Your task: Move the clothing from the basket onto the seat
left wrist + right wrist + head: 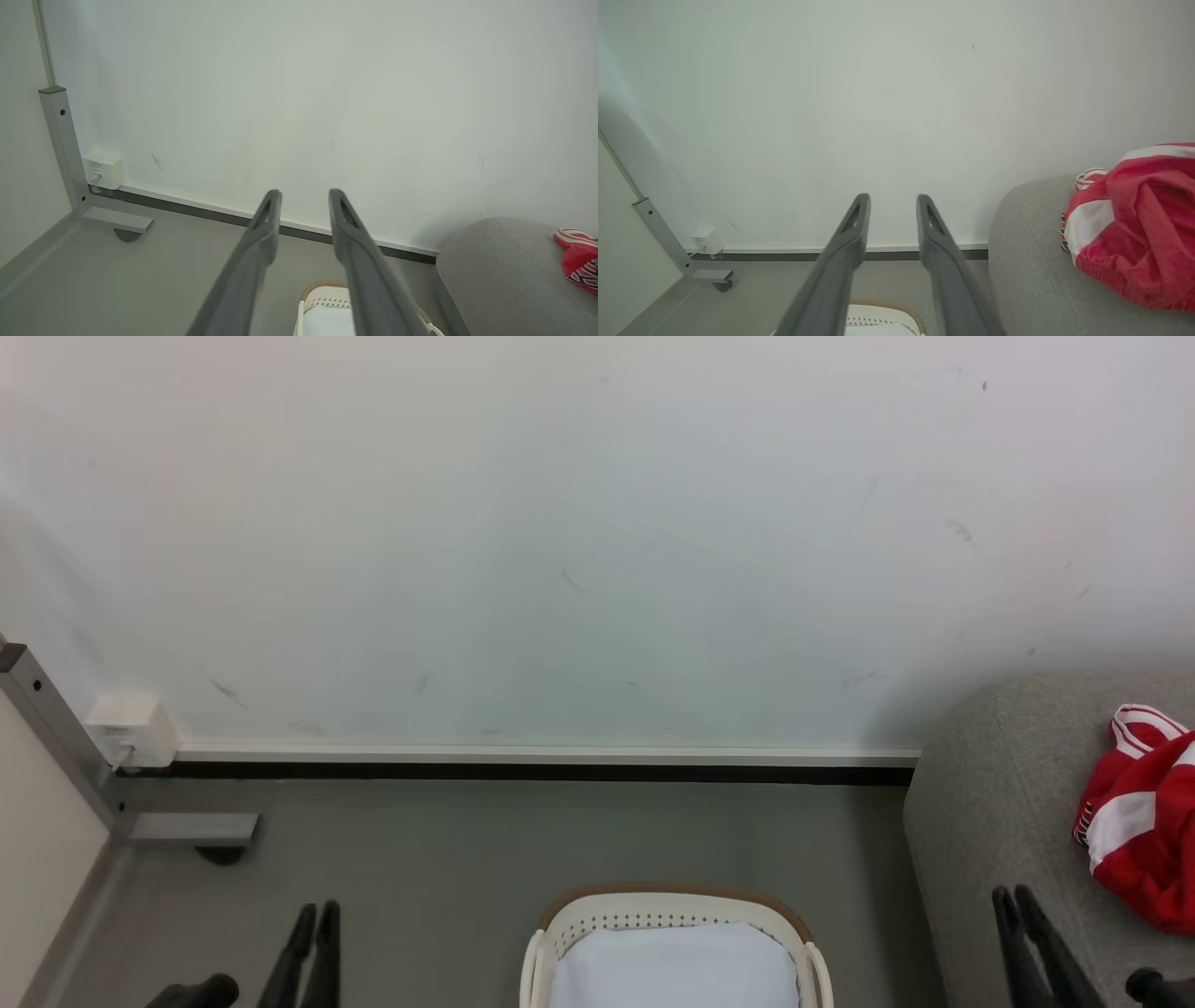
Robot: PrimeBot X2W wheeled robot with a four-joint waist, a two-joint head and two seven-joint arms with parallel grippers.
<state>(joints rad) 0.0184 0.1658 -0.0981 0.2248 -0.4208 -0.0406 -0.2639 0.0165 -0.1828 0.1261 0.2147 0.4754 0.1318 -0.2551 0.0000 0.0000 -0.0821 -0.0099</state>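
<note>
One clothing heap (1144,840), beside right end effector (1011,892)

Long dark-grey slotted fingers (259,242)

One basket (672,907) with one white liner (677,966). One grey sofa (999,784). One red-and-white heap of clothing (1144,831); can't tell how many pieces are in it. One wall box (131,728), one metal post (56,728). Two grippers, left gripper (318,907) and right gripper (1011,892), two fingers each.
</note>
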